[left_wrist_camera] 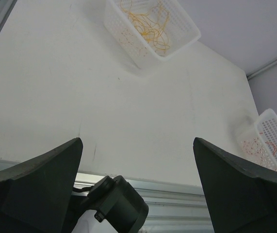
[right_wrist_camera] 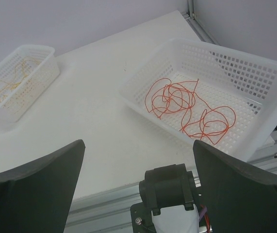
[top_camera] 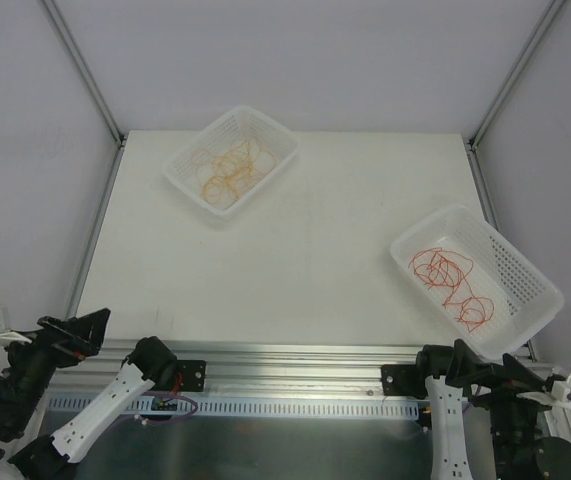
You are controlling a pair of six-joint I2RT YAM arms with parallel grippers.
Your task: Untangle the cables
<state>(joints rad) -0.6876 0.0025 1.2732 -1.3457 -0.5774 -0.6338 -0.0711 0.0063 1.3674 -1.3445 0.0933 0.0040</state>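
Thin orange cables (top_camera: 227, 168) lie in tangled loops in a white basket (top_camera: 270, 125) at the far middle-left of the table. Thin red cables (top_camera: 443, 270) lie in curly loops in a second white basket (top_camera: 525, 265) at the right. My left gripper (top_camera: 77, 330) is open and empty at the near left edge, far from both baskets. My right gripper (top_camera: 465, 362) is open and empty at the near right edge, just short of the red basket. The left wrist view shows my left gripper (left_wrist_camera: 137, 141) and the orange cables (left_wrist_camera: 150, 29). The right wrist view shows my right gripper (right_wrist_camera: 138, 143) and the red cables (right_wrist_camera: 177, 99).
A white tabletop (top_camera: 295, 260) lies between the baskets. An aluminium rail (top_camera: 295, 355) runs along the near edge by the arm bases. Metal frame posts (top_camera: 85, 70) stand at the back corners, with grey walls around.
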